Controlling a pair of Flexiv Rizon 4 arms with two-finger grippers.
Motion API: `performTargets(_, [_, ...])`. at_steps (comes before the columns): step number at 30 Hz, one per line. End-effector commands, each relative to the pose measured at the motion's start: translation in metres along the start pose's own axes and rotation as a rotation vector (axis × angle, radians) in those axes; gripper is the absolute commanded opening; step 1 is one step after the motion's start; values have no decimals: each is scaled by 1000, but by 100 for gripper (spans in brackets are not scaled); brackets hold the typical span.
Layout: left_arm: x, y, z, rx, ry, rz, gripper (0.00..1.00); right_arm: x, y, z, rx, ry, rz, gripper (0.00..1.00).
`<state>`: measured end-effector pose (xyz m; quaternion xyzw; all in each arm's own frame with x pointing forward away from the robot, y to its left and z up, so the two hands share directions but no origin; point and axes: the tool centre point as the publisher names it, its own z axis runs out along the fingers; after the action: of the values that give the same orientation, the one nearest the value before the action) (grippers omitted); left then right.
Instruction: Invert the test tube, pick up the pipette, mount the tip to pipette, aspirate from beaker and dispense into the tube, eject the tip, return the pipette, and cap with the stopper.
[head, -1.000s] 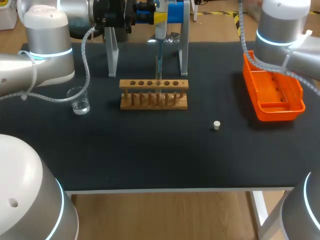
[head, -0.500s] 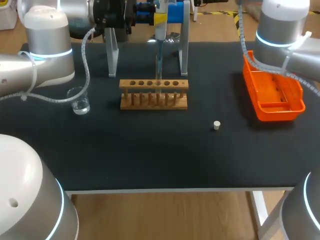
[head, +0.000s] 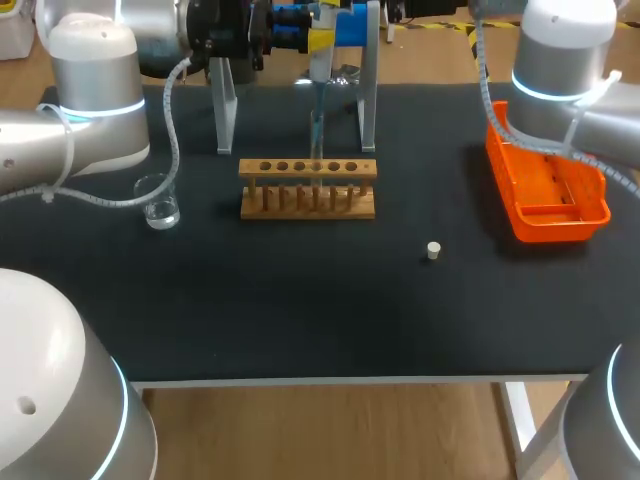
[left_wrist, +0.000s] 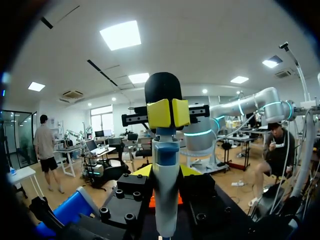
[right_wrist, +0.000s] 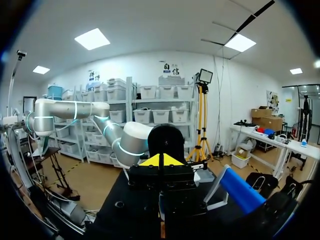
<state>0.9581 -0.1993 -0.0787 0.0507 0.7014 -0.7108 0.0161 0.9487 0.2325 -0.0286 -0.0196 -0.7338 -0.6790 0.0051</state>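
in left hand (left_wrist: 169, 113), the pipette (left_wrist: 165, 200)

Silver-white arms (head: 90, 60), glowing cyan rings (head: 100, 105), grey cables (head: 172, 135)

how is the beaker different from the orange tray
The beaker is clear and round; the orange tray is opaque and long-sided. The beaker is much the smaller of the two. The beaker stands left of the wooden rack with a little clear liquid at its bottom; the orange tray sits at the table's right side, its contents too unclear to name. Both are open-topped and rest on the black tabletop.
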Motion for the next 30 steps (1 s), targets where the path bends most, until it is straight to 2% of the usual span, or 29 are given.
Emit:
performTargets(1, [-4,-5,0,2,4,0,0,0,-10,0,0,6,4,0])
performTargets(9, [-4,-5,0,2,4,0,0,0,-5,-1,0,6,-2,0])
performTargets(18, [-4,-5,0,2,4,0,0,8,40,-11,-33,-11,-102,0])
performTargets(22, [-4,-5,0,2,4,0,0,15,52,-18,-29,-16,-153,0])
performTargets(23, [-4,-5,0,2,4,0,0,17,54,-21,-20,-27,-165,29])
performTargets(24, [-4,-5,0,2,4,0,0,19,54,-24,-23,-36,-174,50])
performTargets(25, [-4,-5,0,2,4,0,0,21,54,-28,-24,-29,-186,100])
performTargets(30, [-4,-5,0,2,4,0,0,31,45,-54,-24,-4,-219,100])
